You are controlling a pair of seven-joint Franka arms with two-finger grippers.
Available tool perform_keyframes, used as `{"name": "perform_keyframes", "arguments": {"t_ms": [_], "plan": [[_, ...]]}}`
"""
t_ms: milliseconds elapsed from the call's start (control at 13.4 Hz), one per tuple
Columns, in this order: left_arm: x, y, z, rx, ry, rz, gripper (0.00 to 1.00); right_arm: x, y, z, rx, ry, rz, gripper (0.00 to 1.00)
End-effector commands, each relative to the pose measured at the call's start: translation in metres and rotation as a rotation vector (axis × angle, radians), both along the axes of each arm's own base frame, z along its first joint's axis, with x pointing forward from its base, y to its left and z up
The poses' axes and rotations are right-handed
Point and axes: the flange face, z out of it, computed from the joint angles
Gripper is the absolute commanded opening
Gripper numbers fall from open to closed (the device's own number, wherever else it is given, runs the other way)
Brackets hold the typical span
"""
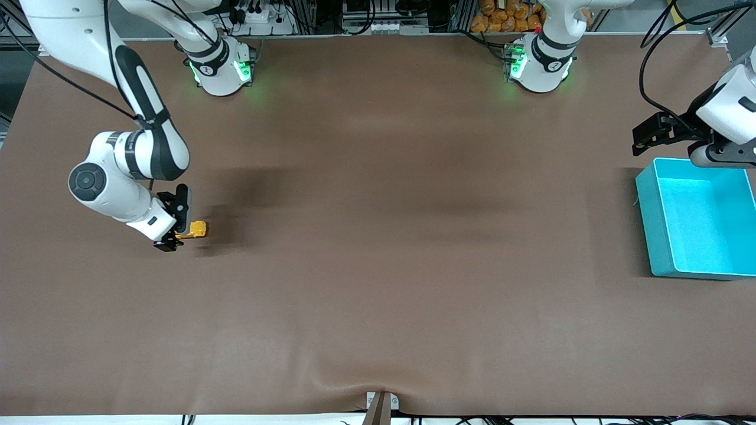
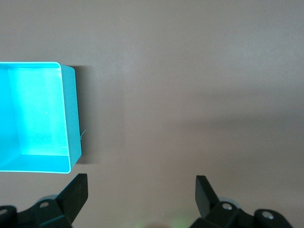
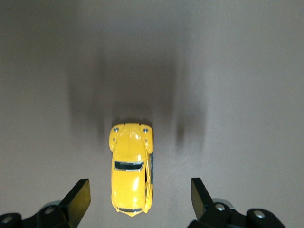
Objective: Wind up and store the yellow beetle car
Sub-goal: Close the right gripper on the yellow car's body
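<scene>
The yellow beetle car [image 1: 198,229] stands on its wheels on the brown table, toward the right arm's end. My right gripper [image 1: 177,225] is still above it and open. In the right wrist view the car [image 3: 130,168] lies lengthwise between the two black fingers [image 3: 78,198], with table showing on each side of it, so neither finger touches it. My left gripper [image 1: 641,137] waits open and empty above the table, beside the teal bin [image 1: 655,236]. In the left wrist view nothing lies between its fingers [image 2: 76,192].
The teal bin [image 2: 71,118] is open-topped and empty, at the left arm's end of the table. The brown mat [image 1: 378,236] covers the whole table. A small bracket [image 1: 381,404] sits at the table edge nearest the front camera.
</scene>
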Motion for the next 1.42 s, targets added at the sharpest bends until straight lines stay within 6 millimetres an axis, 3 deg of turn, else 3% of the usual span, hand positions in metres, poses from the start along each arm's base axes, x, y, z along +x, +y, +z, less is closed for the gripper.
{"name": "perform_keyframes", "arguments": {"t_ms": [0, 298, 820, 1118, 1342], "plan": [[-0.005, 0.002, 0.001, 0.023, 0.006, 0.0, 1.0, 0.0, -0.005, -0.004, -0.007, 0.0, 0.017, 0.88], [-0.005, 0.002, 0.001, 0.024, 0.006, 0.007, 1.0, -0.003, -0.007, -0.012, -0.008, -0.002, 0.016, 0.8], [-0.005, 0.002, 0.0, 0.024, 0.009, -0.001, 1.0, -0.013, -0.012, -0.03, -0.01, -0.002, 0.009, 0.76], [-0.005, 0.002, 0.0, 0.024, 0.009, 0.007, 1.0, -0.014, -0.008, -0.033, -0.011, -0.006, 0.015, 0.59], [-0.005, 0.002, -0.001, 0.024, 0.01, 0.007, 1.0, -0.015, -0.008, -0.036, -0.011, -0.002, 0.017, 0.39]]}}
